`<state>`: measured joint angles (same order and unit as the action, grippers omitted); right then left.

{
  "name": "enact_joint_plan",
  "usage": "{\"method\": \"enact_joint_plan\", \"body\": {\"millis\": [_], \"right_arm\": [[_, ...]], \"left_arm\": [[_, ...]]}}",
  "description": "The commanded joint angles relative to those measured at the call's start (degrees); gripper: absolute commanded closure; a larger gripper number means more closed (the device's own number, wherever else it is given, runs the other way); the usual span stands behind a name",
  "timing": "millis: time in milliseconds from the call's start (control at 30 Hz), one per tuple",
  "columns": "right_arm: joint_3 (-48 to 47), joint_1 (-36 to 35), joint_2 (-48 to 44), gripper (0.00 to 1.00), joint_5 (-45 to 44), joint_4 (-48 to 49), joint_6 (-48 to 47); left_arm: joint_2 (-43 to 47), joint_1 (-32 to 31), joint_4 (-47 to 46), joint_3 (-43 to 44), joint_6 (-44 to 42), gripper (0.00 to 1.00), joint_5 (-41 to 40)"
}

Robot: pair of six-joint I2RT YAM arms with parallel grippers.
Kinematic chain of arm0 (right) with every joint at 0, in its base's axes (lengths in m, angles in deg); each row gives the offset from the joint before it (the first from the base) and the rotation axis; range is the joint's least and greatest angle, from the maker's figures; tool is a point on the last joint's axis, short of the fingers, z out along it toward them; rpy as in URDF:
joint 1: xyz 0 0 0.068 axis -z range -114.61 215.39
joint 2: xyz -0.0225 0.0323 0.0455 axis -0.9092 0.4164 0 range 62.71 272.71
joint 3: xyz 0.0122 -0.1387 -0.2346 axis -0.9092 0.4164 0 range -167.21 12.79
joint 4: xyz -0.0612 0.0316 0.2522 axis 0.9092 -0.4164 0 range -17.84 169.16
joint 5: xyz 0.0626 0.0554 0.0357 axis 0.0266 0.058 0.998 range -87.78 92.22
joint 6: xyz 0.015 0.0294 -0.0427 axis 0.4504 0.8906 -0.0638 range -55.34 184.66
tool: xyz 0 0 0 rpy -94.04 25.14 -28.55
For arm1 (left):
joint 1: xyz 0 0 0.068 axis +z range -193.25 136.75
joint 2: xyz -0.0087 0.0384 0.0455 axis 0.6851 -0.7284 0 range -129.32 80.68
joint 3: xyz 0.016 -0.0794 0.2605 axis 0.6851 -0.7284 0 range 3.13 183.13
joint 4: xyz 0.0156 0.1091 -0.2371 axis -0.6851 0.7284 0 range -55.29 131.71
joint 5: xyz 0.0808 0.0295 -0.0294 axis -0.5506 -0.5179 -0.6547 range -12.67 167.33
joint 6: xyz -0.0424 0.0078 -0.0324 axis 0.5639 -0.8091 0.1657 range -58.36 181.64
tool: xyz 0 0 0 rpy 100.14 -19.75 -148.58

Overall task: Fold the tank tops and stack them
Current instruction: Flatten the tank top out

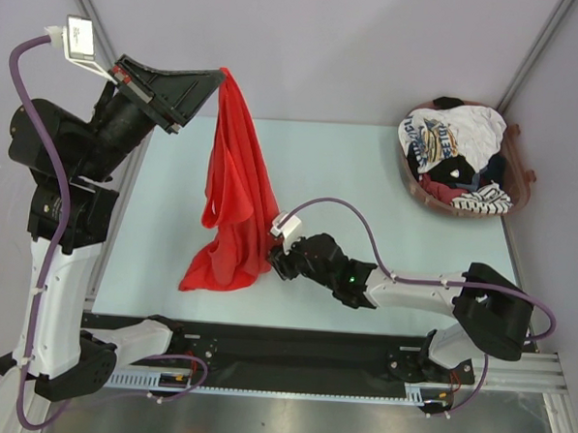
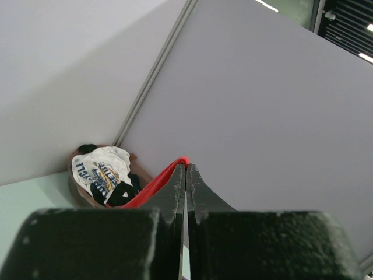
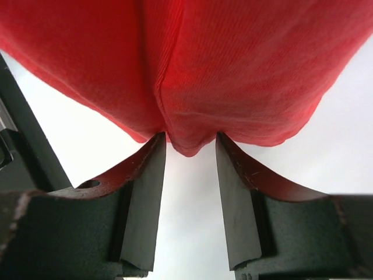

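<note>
Red tank top (image 1: 234, 185) aloft in left hand (image 1: 219, 77), right hand (image 1: 275, 259) alongside.

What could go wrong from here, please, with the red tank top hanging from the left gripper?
1. The left gripper pinches only a thin edge of the red tank top, so it may slip free.
2. The right gripper stands open with just a small bulge of cloth at its tips; closing may miss it.

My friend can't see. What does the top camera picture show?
The left gripper holds a red tank top up high. The right gripper is at its lower edge. A basket of clothes sits at the back right.
</note>
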<state>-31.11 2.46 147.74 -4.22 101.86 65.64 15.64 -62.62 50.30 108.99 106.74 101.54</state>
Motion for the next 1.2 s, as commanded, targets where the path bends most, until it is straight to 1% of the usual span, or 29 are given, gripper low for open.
{"method": "enact_joint_plan", "body": {"millis": [0,33,133,167,233,367,467,500,567,600,633,700,733,767,800,833,867,933,967,1000,1033,1067,1100,1133,1167], "right_arm": [[-2.06,-1.04,1.53,0.55,-2.51,4.46,-0.62],[-2.50,-1.22,2.49,0.57,-3.48,4.55,-0.45],[-4.35,-1.58,4.08,0.72,-5.51,4.20,-0.27],[-4.61,-1.57,4.17,0.84,-5.69,4.20,-0.10],[-4.44,-1.40,4.09,0.99,-6.13,3.85,0.08],[-2.33,-0.96,1.10,1.00,-6.22,3.14,0.52],[0.21,-0.44,-4.16,1.00,-5.95,0.25,1.49],[1.87,-0.08,-8.09,1.00,-5.35,-0.89,2.71],[3.55,2.55,-12.68,1.00,-4.20,-4.31,4.29],[4.17,3.86,-17.75,1.00,-2.46,-6.07,6.30],[4.78,7.27,-19.97,1.00,-1.48,-9.92,7.37],[4.79,11.24,-24.55,1.00,1.15,-13.72,8.95],[4.53,13.26,-27.87,1.00,2.12,-17.30,10.44],[2.70,17.72,-29.04,1.00,3.44,-19.34,10.71],[1.55,19.76,-29.92,1.00,5.88,-21.36,11.15],[-0.20,21.61,-30.80,1.00,6.78,-25.56,11.42],[-3.70,25.37,-30.98,1.00,8.27,-27.34,11.25],[-8.28,29.25,-30.28,1.00,9.77,-32.16,10.81],[-13.61,31.36,-28.63,1.00,10.47,-33.50,10.20],[-16.45,36.78,-27.39,1.00,13.44,-34.81,10.19],[-19.35,40.05,-26.16,1.00,15.73,-36.83,10.89],[-22.51,43.39,-23.80,1.00,18.71,-37.02,13.24],[-27.77,49.86,-22.90,1.00,24.05,-37.02,15.01],[-31.13,51.84,-21.94,1.00,25.58,-37.37,16.24],[-34.12,53.69,-21.06,1.00,26.90,-37.81,17.12]], "left_arm": [[0.70,-0.40,-3.11,2.07,1.48,1.00,0.40],[0.70,-0.40,-3.11,2.07,1.48,1.00,0.40],[0.87,-0.40,-3.03,2.07,1.57,1.00,0.49],[0.79,-0.31,-2.85,2.15,1.48,1.00,0.40],[0.87,-0.40,-2.50,2.50,1.22,1.00,0.31],[1.05,-0.40,-1.88,2.59,0.52,1.00,-0.04],[0.96,-0.40,-1.53,2.07,0.43,1.00,-0.74],[0.96,-0.40,-1.27,1.98,0.43,1.00,-0.74],[0.96,-0.40,-0.57,1.63,0.34,1.00,-1.18],[0.96,-0.40,0.04,1.54,0.25,1.00,-1.88],[0.79,-0.40,0.66,1.54,0.08,1.00,-3.27],[0.61,-0.31,3.47,1.71,-0.10,1.00,-5.39],[0.18,-0.31,4.61,2.06,-0.80,1.00,-7.75],[0.00,-0.31,6.97,2.15,-0.98,1.00,-9.08],[-0.18,-0.22,7.86,2.07,-1.07,1.00,-10.31],[-0.27,-0.05,8.57,1.98,-1.68,1.00,-11.45],[-0.27,0.56,9.27,1.80,-2.03,1.00,-12.94],[-0.35,1.70,9.72,1.89,-2.12,1.00,-13.75],[-0.62,3.36,9.89,2.06,-1.95,1.00,-13.66],[-0.88,4.60,10.42,2.67,-1.60,1.00,-13.31],[-1.84,6.09,10.86,4.25,-0.73,1.00,-12.61],[-2.55,10.11,10.95,5.22,0.07,1.00,-11.21],[-3.34,12.50,10.77,6.10,1.12,1.00,-7.81],[-4.47,14.96,10.25,7.33,3.48,1.00,-5.60],[-4.75,19.07,7.81,7.77,4.72,1.00,-3.66]]}}
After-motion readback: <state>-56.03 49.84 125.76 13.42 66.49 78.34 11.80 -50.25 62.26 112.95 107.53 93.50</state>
